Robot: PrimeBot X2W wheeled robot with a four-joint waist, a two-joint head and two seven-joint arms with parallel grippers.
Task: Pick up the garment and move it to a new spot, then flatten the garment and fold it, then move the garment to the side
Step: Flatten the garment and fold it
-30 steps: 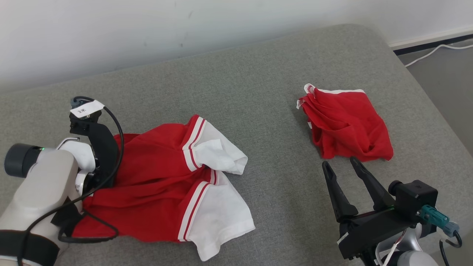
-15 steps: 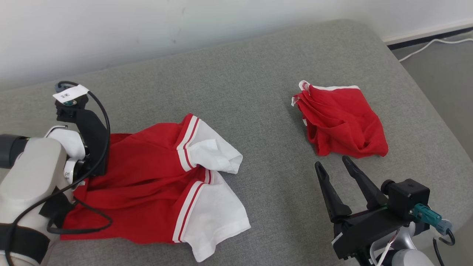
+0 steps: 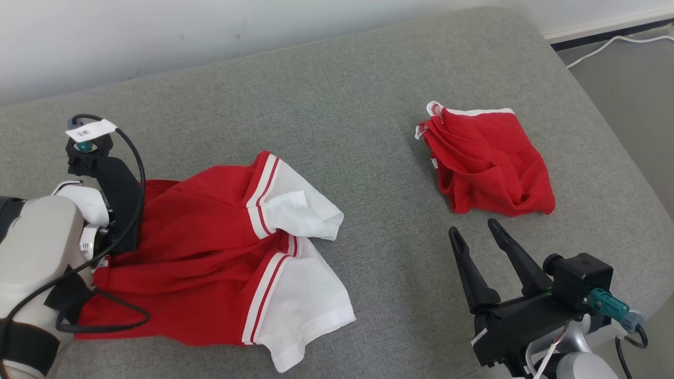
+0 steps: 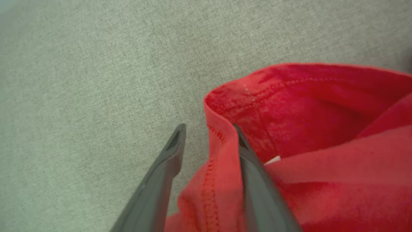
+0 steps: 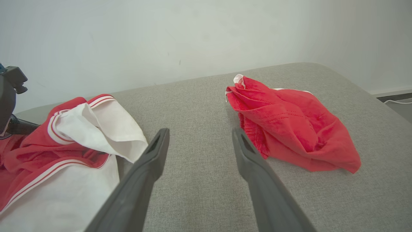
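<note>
The red garment with white sleeves [image 3: 210, 252] lies crumpled on the grey cushion [image 3: 363, 95]. At the garment's left edge the left tool [image 4: 209, 128] has its jaws parted, astride a raised fold of the red hem [image 4: 225, 106]. One finger [image 4: 254, 174] touches the cloth and the other is outside it, over bare cushion. Well to the right of the garment the right tool [image 3: 473, 227] hovers wide open and empty. Farther right of the garment lies a smaller bunched red cloth [image 3: 489, 163].

Left gripper [image 4: 209, 126], near left, tilts downward with fingers parted; right gripper [image 3: 473, 227], near right, points far, fingers wide.
</note>
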